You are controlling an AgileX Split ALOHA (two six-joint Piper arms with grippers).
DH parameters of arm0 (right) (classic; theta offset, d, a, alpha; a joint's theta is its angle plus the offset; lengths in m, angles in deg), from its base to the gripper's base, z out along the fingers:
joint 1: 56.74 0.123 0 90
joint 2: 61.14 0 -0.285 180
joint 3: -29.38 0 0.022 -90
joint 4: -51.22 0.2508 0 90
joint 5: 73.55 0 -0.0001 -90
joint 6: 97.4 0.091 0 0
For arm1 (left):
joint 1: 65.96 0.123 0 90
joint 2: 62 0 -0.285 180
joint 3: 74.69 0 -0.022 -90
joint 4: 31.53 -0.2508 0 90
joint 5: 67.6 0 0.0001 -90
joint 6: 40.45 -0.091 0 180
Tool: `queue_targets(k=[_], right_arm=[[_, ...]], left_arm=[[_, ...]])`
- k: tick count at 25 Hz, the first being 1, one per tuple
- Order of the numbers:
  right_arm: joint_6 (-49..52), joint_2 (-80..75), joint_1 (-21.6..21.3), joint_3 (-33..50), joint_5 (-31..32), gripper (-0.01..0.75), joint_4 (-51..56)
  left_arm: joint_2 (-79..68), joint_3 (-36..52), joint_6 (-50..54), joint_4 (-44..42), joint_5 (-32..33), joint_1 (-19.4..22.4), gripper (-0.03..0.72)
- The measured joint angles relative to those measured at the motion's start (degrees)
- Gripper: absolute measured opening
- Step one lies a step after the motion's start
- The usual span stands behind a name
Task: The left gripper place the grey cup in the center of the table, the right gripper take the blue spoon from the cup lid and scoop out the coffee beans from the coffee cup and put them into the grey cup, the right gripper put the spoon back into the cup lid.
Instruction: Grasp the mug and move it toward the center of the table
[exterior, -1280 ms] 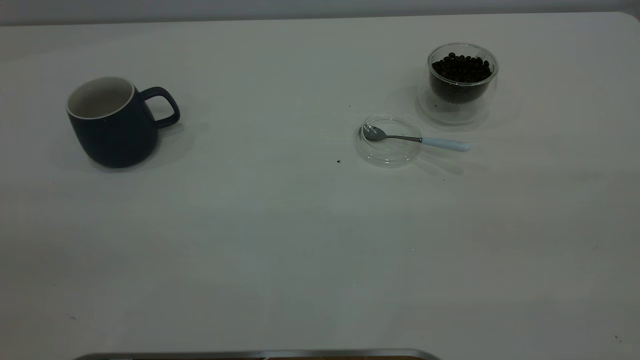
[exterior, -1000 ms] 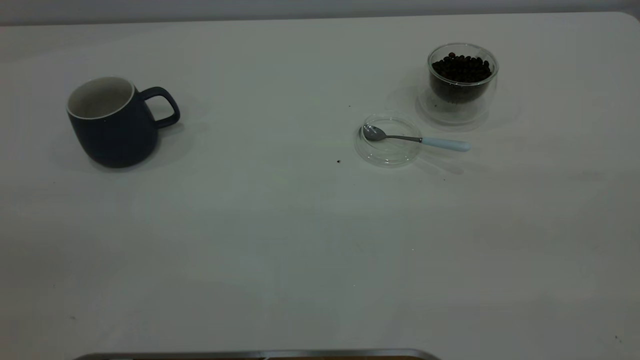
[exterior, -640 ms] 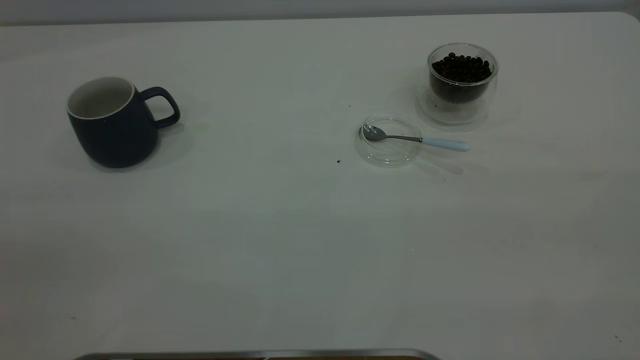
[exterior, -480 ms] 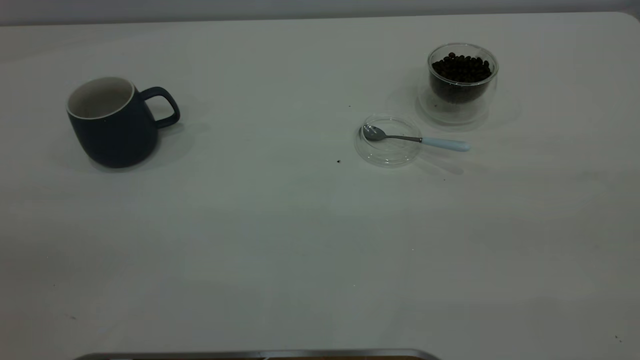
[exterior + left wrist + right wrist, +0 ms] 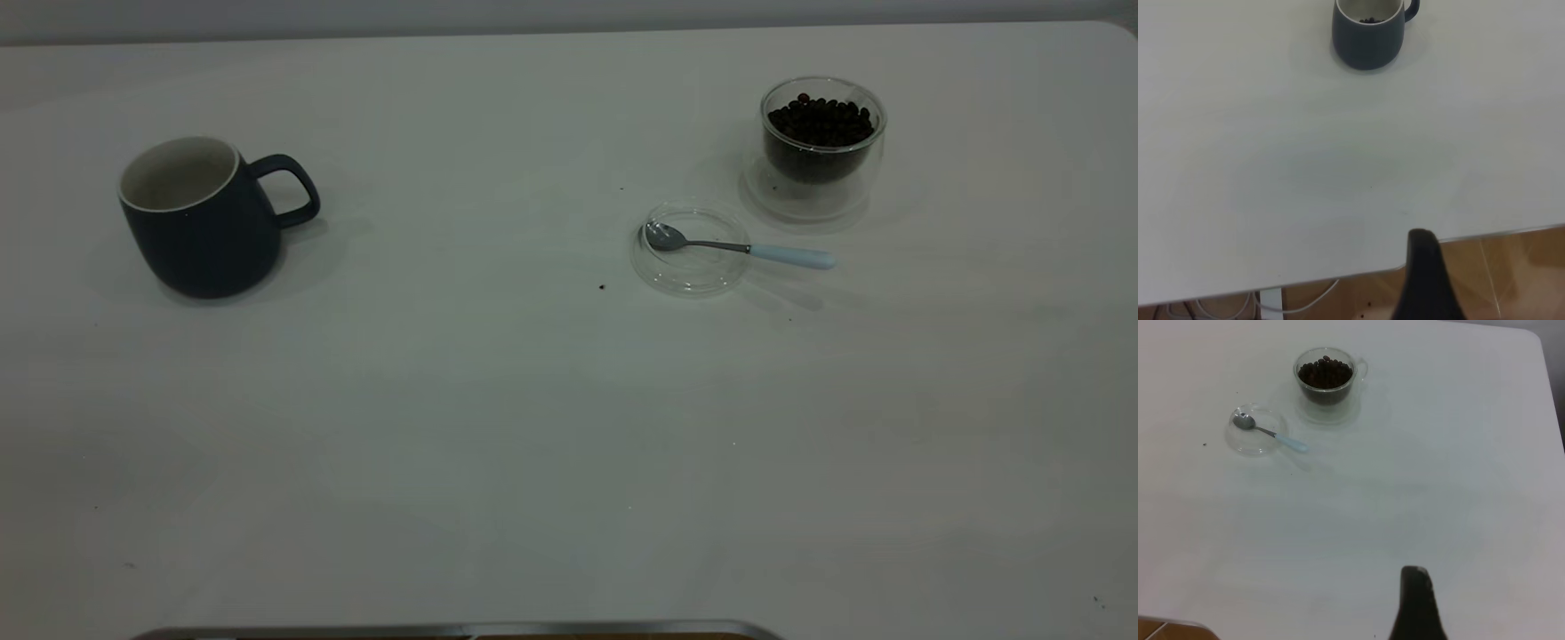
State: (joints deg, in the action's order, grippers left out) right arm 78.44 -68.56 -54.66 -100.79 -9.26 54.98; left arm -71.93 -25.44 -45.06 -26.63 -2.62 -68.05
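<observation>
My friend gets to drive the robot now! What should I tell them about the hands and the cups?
Left hand: parked back at the table's near edge, far from the grey cup; holds nothing.
Right hand: also parked, over the table, well short of the spoon.
Grey cup: upright at the table's left side; a few dark bits show inside in the left wrist view.
Blue spoon: bowl in the cup lid, handle sticking out over the rim.
Coffee cup: full of coffee beans, behind the lid.
Done: nothing yet.
Left: move cup to centre, scoop beans, return spoon.
</observation>
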Motion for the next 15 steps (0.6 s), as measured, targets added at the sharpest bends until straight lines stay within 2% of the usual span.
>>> queue_targets(k=[6, 15], right_arm=[[0.00, 0.00, 0.00, 0.00, 0.00, 0.590, 0.00], [0.00, 0.00, 0.00, 0.00, 0.00, 0.590, 0.04]], left_arm=[[-8.92, -7.04, 0.00, 0.00, -3.59, 0.00, 0.592], [-43.05, -21.10, -4.44, -1.32, -13.99, 0.00, 0.592]])
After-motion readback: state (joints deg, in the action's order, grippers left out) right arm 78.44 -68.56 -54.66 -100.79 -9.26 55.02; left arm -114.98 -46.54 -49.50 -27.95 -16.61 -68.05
